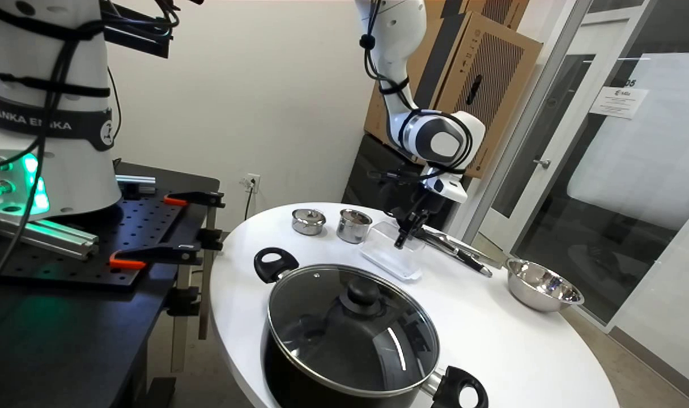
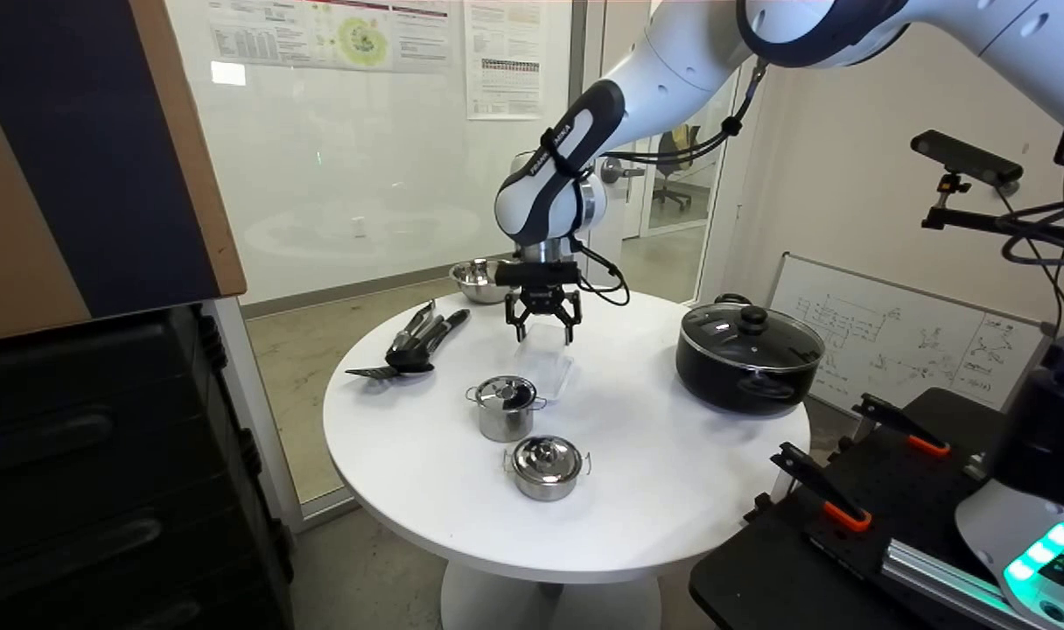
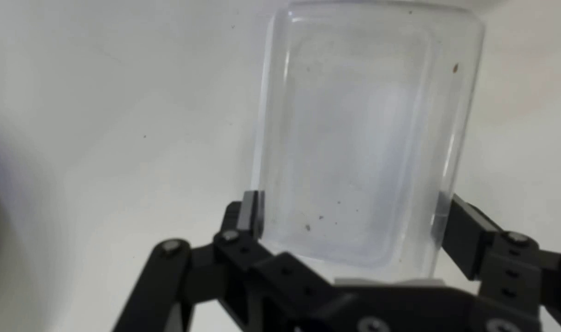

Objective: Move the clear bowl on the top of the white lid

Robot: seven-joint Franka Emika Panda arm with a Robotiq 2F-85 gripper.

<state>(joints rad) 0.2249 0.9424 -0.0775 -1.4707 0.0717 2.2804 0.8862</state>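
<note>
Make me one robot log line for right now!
jaws: apart, clear bowl between | grip: can't tell | black pot: covered, on white table

The arm (image 2: 672, 74) is smooth, rounded and white, dotted with small round caps (image 2: 1033, 24). A dark panel (image 2: 609, 101) carries pale lettering (image 2: 541, 164), and a silver collar (image 2: 542, 252) shows lower down. Black straps (image 1: 86, 89) bind black cables (image 1: 61, 65) against the white base (image 1: 78, 181), where a black band (image 1: 84, 127) reads FRANKA EMIKA, a cable crossing the letters, beside a round pale emblem (image 1: 106, 133). Green lights (image 1: 32, 164) glow below. A plain black bar (image 2: 536, 274) tops the black tool (image 2: 545, 333), whose chunky, hinged fingers (image 3: 469, 240) show round silver screws (image 3: 171, 246) and grey-edged pads (image 3: 247, 212).
</note>
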